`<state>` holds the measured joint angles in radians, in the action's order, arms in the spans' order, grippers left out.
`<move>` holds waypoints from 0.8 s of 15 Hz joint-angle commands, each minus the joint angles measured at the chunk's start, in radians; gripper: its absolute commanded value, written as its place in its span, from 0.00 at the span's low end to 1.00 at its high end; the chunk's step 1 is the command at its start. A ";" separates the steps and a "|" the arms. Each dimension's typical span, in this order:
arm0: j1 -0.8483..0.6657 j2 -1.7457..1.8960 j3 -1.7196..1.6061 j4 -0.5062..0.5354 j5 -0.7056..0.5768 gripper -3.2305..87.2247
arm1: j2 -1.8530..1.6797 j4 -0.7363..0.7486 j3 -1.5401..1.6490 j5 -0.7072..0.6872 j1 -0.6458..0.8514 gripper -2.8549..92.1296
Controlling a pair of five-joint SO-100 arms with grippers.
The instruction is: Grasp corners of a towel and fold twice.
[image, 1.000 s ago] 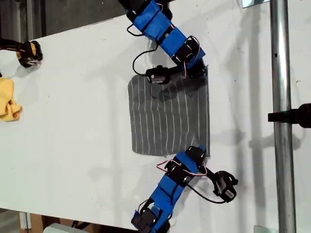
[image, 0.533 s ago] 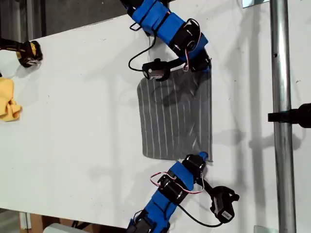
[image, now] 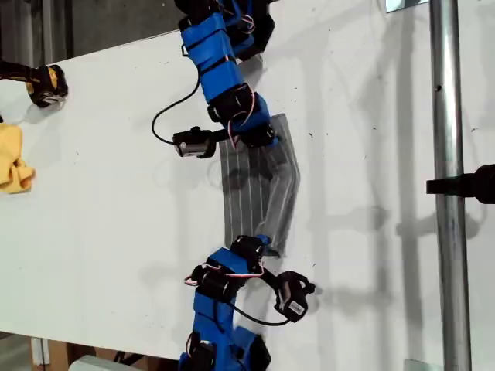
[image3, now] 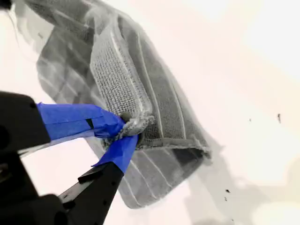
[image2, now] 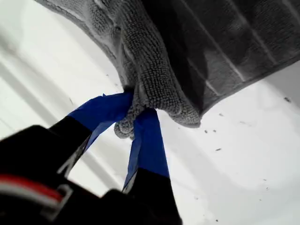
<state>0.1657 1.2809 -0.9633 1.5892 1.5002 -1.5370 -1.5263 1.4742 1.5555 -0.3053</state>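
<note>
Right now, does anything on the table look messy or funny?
The towel looks lopsided: both grippers pinch its corners mid-fold, so one side lifts and bunches. At the exterior view's left edge, a yellow cloth lies crumpled, away from the towel.

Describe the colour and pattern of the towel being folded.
The towel is dark grey with thin parallel white stripes, clearest in the exterior view.

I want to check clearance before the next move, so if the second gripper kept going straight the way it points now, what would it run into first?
My second gripper is already shut on a corner of the towel, so the towel's own folded body lies first in that line. Beyond it seems to be bare white table, though depth is unclear.
</note>
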 commanded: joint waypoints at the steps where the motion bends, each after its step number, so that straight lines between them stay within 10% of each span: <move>1: -0.152 0.092 -0.005 0.005 -0.114 0.02 | -0.172 0.049 0.061 -0.120 0.161 0.03; 8: -0.472 0.132 -0.064 -0.011 -0.342 0.02 | -0.313 0.095 0.106 -0.472 0.597 0.03; 12: -0.457 0.281 -0.348 -0.176 -0.339 0.02 | -0.417 0.181 0.328 -0.442 0.540 0.03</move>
<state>-0.3221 1.4588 -1.2318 1.4742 1.1413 -1.8699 -1.3806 1.7426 1.0922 0.2746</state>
